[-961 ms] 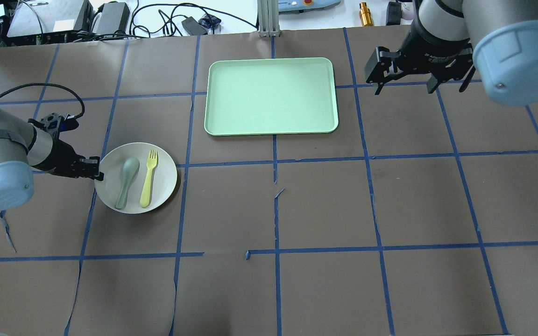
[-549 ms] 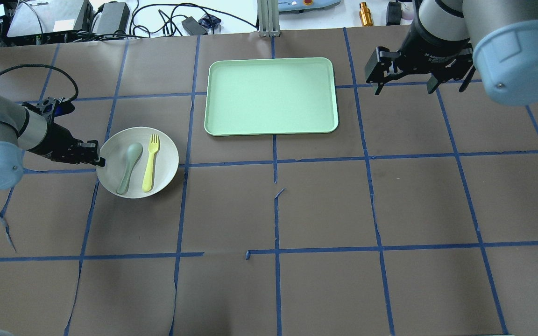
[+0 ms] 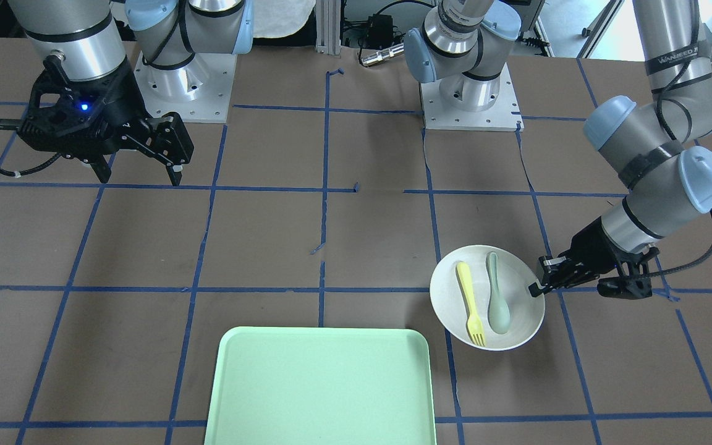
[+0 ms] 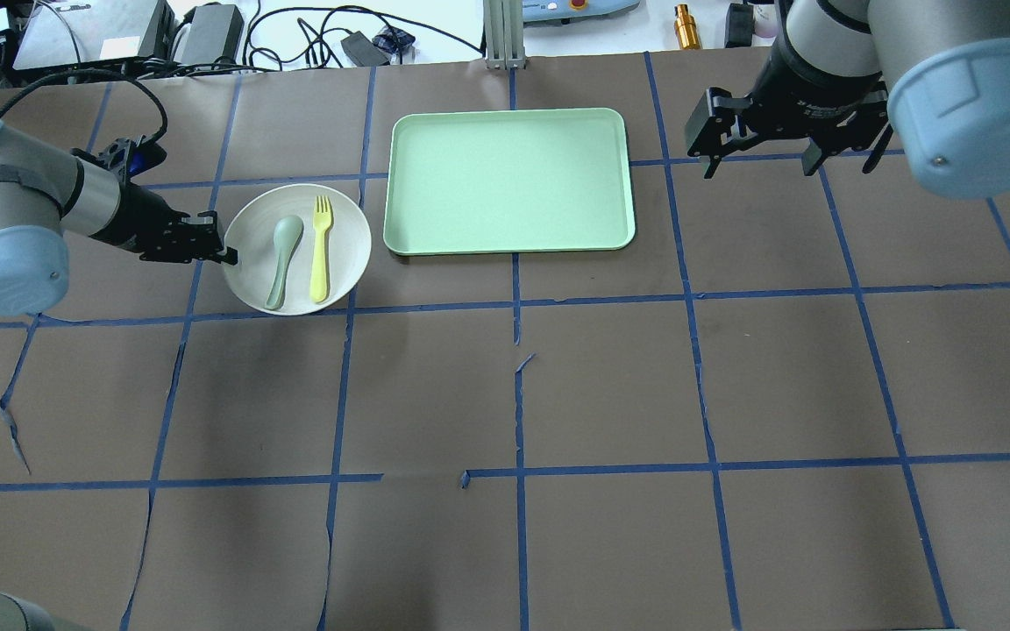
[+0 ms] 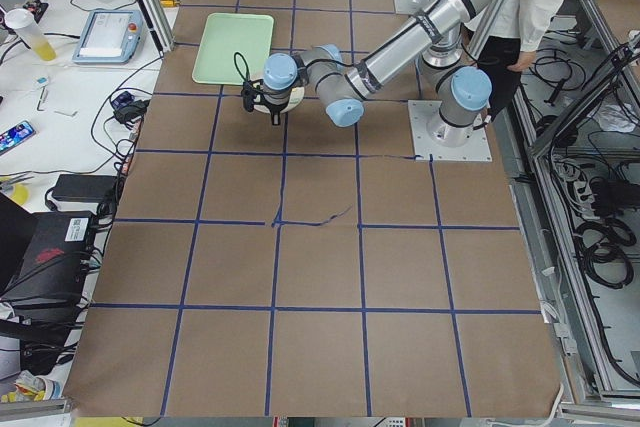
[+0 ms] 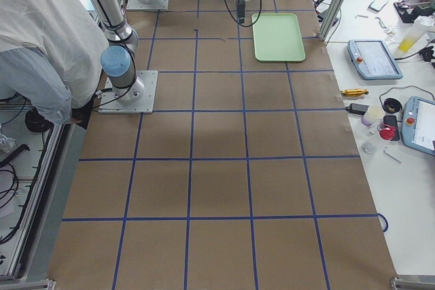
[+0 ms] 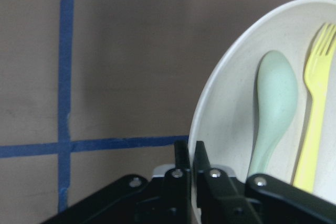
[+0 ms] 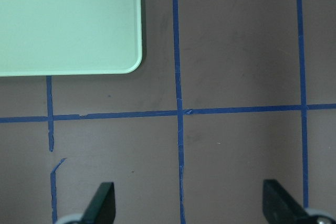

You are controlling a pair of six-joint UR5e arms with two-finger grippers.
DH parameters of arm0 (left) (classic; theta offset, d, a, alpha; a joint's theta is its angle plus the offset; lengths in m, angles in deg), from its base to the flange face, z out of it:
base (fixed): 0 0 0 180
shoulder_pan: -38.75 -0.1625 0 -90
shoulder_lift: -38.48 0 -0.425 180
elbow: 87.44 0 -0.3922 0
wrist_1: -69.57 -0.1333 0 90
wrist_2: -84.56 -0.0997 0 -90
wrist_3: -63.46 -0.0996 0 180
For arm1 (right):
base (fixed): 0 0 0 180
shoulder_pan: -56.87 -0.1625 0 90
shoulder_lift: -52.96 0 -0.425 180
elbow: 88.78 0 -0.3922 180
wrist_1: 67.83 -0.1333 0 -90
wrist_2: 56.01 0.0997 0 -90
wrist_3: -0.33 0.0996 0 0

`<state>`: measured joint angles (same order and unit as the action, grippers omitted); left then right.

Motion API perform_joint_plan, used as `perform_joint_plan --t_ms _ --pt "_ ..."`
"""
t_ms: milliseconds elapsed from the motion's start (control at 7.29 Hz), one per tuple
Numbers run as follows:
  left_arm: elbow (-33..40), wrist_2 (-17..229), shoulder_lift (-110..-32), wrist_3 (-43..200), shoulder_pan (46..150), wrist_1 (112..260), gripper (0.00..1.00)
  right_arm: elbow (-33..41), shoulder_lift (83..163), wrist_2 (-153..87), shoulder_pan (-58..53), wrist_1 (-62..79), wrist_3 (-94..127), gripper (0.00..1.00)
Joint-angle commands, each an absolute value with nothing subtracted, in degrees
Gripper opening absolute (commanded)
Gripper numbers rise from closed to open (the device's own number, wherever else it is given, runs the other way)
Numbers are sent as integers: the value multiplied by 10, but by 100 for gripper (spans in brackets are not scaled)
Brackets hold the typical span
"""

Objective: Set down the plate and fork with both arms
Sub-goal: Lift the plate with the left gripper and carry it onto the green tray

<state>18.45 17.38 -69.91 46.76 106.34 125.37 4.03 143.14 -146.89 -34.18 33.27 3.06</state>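
The plate (image 4: 344, 230) is in the air over the robot's left side of the counter (image 4: 610, 377), just beside the light-green tray (image 4: 509, 180) and not touching it. The left gripper (image 4: 226, 256) is clenched on the plate's rim at the edge away from the tray, one finger on each side of it. Inside the plate the yellow fork (image 4: 321, 250) lies on the tray side and the grey-green spoon (image 4: 281, 258) beside it, parallel, heads pointing away from the robot. The right gripper (image 4: 761, 162) hangs over the counter past the tray's other side, fingers spread wide, grasping nothing.
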Motion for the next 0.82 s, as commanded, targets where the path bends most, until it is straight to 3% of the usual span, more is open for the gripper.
perform_joint_plan --t_ms 0,275,686 --pt "95 180 -766 519 1125 1281 0 40 1431 -1468 -342 333 31 100" --pt "6 197 -837 552 1169 1285 0 40 1431 -1469 -342 332 31 100" --pt "-67 206 -895 647 1233 1279 0 40 1431 -1468 -342 332 31 100"
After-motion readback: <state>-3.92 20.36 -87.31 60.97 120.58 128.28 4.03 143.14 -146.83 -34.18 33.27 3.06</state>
